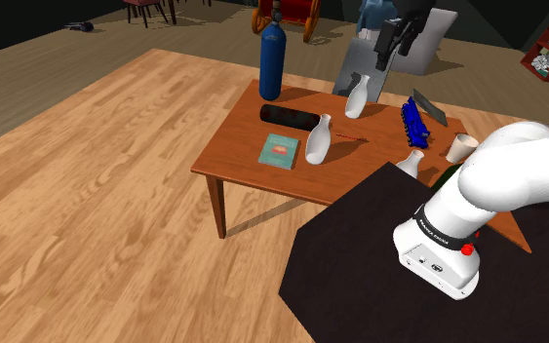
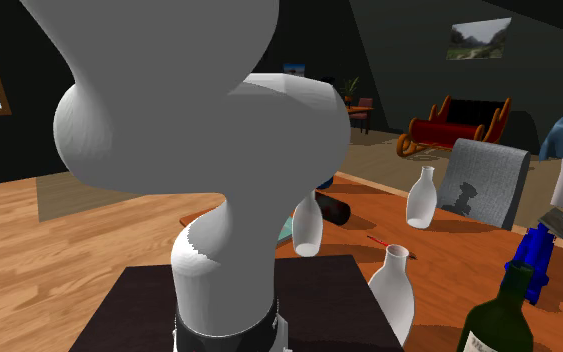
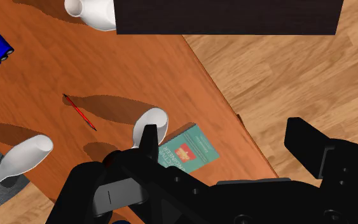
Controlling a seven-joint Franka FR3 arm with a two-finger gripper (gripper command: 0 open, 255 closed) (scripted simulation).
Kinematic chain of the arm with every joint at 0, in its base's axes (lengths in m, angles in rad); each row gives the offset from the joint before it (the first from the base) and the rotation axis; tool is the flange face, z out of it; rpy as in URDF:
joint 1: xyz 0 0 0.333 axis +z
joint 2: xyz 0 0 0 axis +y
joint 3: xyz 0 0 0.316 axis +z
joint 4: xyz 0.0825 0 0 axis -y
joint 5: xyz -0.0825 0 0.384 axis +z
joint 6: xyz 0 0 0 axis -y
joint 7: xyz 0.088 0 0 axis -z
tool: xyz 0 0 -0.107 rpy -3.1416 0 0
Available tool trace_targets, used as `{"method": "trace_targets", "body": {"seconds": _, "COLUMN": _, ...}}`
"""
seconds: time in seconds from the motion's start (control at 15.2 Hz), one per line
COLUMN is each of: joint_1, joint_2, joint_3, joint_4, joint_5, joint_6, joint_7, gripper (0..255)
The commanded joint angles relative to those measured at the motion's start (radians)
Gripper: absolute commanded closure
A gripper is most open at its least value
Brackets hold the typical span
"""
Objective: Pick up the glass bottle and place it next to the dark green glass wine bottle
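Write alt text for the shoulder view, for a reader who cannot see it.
A white robot arm reaches from the lower right over a reddish-brown table, its black pincer hanging open above the far side near a white bottle. The table also holds a tall blue bottle, two more white bottles and a teal book.

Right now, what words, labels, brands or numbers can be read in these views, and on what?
No text reads clearly.
Teal book: white lettering and red emblem on cover, too blurred.
Dark green wine bottle: pale label at picture's edge, unreadable.
Arm's black band: tiny white marking, too small.
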Motion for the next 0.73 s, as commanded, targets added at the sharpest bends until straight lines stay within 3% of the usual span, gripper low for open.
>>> {"method": "trace_targets", "body": {"seconds": 0.0, "joint_1": 0.000, "joint_2": 0.000, "joint_3": 0.000, "joint_4": 0.000, "joint_5": 0.000, "joint_6": 0.000, "joint_7": 0.000, "gripper": 0}}
{"method": "trace_targets", "body": {"seconds": 0.66, "joint_1": -0.046, "joint_2": 0.190, "joint_3": -0.142, "joint_4": -0.143, "joint_5": -0.057, "joint_6": 0.379, "joint_7": -0.100, "gripper": 0}}
